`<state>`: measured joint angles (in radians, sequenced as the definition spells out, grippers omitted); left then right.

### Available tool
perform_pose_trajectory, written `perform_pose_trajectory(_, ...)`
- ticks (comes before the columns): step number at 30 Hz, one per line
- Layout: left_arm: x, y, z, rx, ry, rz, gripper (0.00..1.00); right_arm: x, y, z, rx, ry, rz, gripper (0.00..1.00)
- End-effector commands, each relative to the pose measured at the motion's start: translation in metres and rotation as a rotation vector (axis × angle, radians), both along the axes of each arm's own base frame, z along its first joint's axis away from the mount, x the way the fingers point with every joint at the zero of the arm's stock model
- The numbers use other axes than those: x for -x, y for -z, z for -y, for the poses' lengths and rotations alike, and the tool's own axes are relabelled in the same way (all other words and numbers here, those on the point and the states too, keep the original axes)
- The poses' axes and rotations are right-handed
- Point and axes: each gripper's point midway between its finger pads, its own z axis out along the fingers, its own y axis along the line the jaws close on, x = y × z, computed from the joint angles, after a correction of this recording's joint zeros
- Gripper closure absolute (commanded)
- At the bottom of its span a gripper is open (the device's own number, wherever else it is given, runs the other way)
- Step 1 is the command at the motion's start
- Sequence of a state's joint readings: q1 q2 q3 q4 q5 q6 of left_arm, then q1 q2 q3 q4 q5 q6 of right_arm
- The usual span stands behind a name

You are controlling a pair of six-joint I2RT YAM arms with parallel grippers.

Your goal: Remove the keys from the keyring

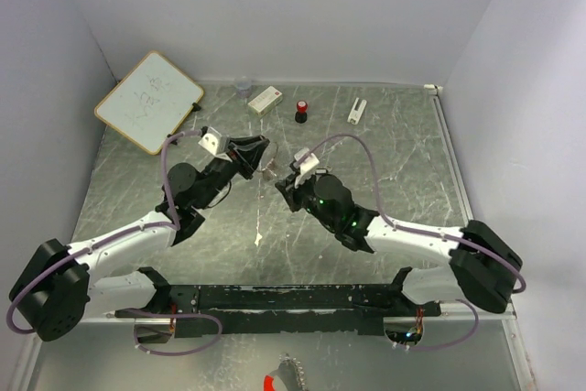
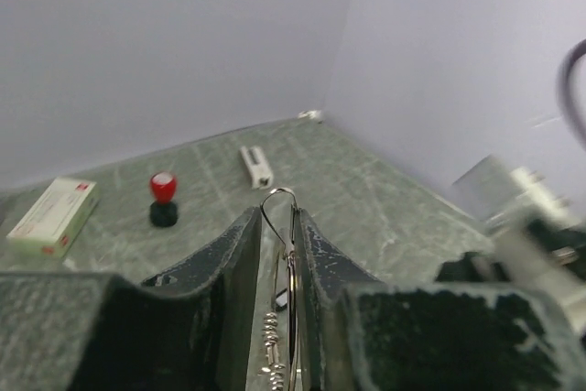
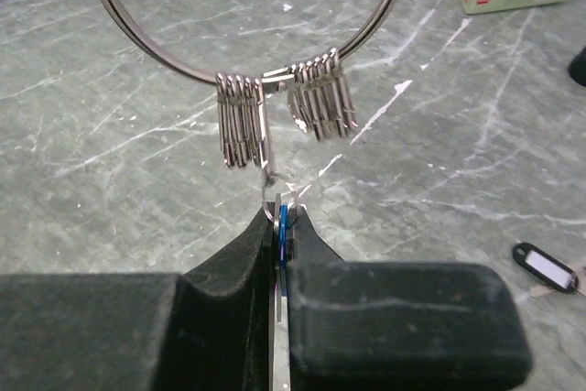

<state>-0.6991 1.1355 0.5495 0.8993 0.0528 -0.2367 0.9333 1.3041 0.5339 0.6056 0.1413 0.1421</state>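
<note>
The keyring is a thin silver wire loop held up off the table between the two grippers. Two bunches of small silver rings hang on it, seen edge-on. My left gripper is slightly open around the keyring, whose wire tip pokes out past the fingers. My right gripper is below the ring and shut on the blue-headed key and a silver key beside it. A small ring links these to the loop. In the top view the grippers meet mid-table, left and right.
A whiteboard lies at the far left. A white-and-red box, a red-and-black knob and a small white piece stand along the back. A black tag with a white label lies on the table.
</note>
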Motion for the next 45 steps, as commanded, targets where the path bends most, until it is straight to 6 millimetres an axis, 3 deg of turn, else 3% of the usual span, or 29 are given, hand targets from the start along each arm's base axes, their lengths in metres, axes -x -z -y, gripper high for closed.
perform_pose_trajectory(1, -0.027, 0.014, -0.025, -0.021, -0.193, -0.057, 0.67, 0.006, -0.005, 0.028, 0.164, 0.159, -0.123, 1.0)
perform_pose_trajectory(8, -0.034, 0.04, -0.033, -0.036, -0.254, -0.124, 0.47, 0.018, -0.028, 0.048, 0.369, 0.308, -0.225, 1.0)
perform_pose_trajectory(12, -0.029, 0.048, -0.029, -0.057, -0.218, -0.142, 0.35, 0.023, -0.045, 0.049, 0.469, 0.389, -0.178, 1.0)
perform_pose_trajectory(13, -0.027, 0.049, -0.027, -0.061, -0.206, -0.141, 0.3, 0.024, -0.049, 0.048, 0.485, 0.405, -0.163, 1.0)
perform_pose_trajectory(15, -0.021, 0.05, -0.024, -0.067, -0.168, -0.132, 0.02, 0.024, -0.055, 0.047, 0.505, 0.431, -0.133, 1.0)
perform_pose_trajectory(26, -0.007, 0.053, -0.019, -0.142, -0.097, -0.133, 0.0, 0.027, -0.095, 0.049, 0.418, 0.484, -0.058, 1.0)
perform_pose_trajectory(33, 0.03, 0.039, 0.009, -0.127, 0.149, 0.076, 0.16, 0.033, -0.112, 0.056, 0.41, 0.493, -0.059, 1.0)
perform_pose_trajectory(37, 0.05, 0.033, 0.028, -0.13, 0.298, 0.156, 0.0, 0.034, -0.116, 0.054, 0.402, 0.489, -0.065, 1.0)
perform_pose_trajectory(45, 0.069, 0.016, 0.035, -0.069, 0.393, 0.266, 0.01, 0.038, -0.12, 0.044, 0.433, 0.45, -0.09, 1.0)
